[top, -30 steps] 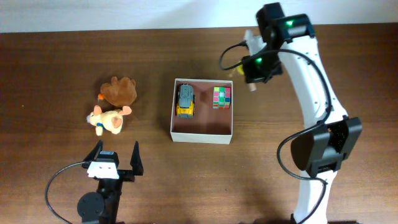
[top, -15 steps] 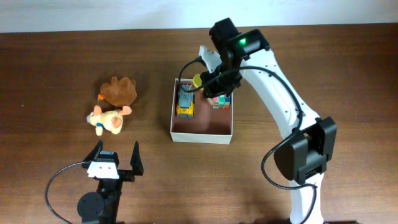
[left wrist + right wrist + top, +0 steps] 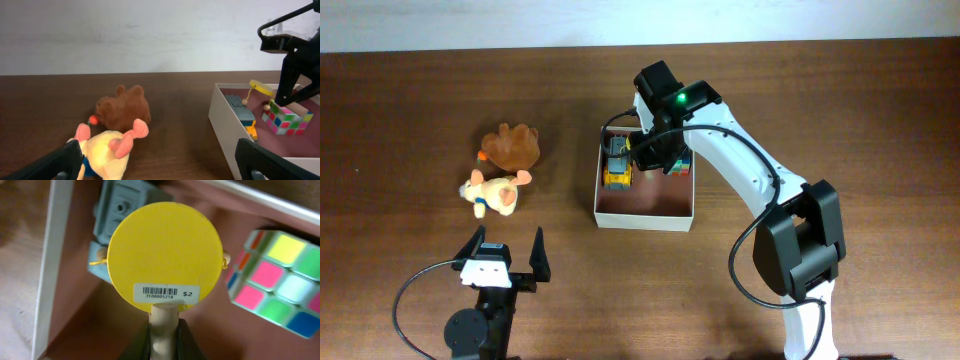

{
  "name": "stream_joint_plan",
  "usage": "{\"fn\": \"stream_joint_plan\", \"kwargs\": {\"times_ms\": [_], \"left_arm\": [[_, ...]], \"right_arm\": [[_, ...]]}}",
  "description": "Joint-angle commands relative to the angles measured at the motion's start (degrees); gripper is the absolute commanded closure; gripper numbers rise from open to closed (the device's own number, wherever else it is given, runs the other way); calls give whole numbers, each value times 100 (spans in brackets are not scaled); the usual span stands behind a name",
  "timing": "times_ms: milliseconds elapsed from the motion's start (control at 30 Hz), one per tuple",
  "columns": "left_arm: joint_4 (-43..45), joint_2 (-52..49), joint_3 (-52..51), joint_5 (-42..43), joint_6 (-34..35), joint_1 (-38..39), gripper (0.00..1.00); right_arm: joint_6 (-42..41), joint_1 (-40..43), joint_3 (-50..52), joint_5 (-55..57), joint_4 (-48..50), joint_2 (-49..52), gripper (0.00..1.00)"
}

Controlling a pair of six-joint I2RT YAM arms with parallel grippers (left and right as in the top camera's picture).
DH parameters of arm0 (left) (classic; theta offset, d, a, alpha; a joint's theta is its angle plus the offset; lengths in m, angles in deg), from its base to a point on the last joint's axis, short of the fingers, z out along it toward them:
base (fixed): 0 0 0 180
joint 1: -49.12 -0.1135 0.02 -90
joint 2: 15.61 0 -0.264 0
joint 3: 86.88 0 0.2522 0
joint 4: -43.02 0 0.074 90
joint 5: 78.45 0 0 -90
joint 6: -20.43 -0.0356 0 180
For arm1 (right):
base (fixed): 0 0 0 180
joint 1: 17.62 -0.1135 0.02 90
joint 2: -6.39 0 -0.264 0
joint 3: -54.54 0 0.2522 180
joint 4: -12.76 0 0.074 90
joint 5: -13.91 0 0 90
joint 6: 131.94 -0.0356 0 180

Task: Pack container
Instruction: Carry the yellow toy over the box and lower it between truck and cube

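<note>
The container [image 3: 645, 222], a white-walled square box with a pinkish-brown floor, holds a grey-and-yellow toy car [image 3: 618, 162] at its back left and a colour cube [image 3: 681, 165] at its back right. My right gripper [image 3: 648, 150] hangs over the box between the two. It is shut on the wooden handle [image 3: 164, 325] of a yellow drum toy [image 3: 165, 262] with beads on strings. The left wrist view shows the drum toy [image 3: 261, 87] at about the height of the box rim. My left gripper [image 3: 507, 243] stands open near the table's front edge, with nothing between its fingers.
A brown plush bear [image 3: 513, 146] and a pale yellow plush with pink ears [image 3: 495, 192] lie on the wooden table left of the container. The yellow plush [image 3: 107, 150] sits just ahead of my left gripper's fingers [image 3: 55, 162].
My right arm has swung left, from beyond the container's back right corner to over the box, carrying the yellow drum toy. The left arm has not moved.
</note>
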Motion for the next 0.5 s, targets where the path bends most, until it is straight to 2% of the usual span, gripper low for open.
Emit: {"fn": "stream_joint_plan", "kwargs": {"times_ms": [0,467], "left_arm": [[-2,55,-35,63,-50,-35,1],[-2,55,-35,63,-50,-35,1]], "right_arm": [[-326,-31,44,658,13,-85,90],[-457,-26,457,787,461,-70,90]]}}
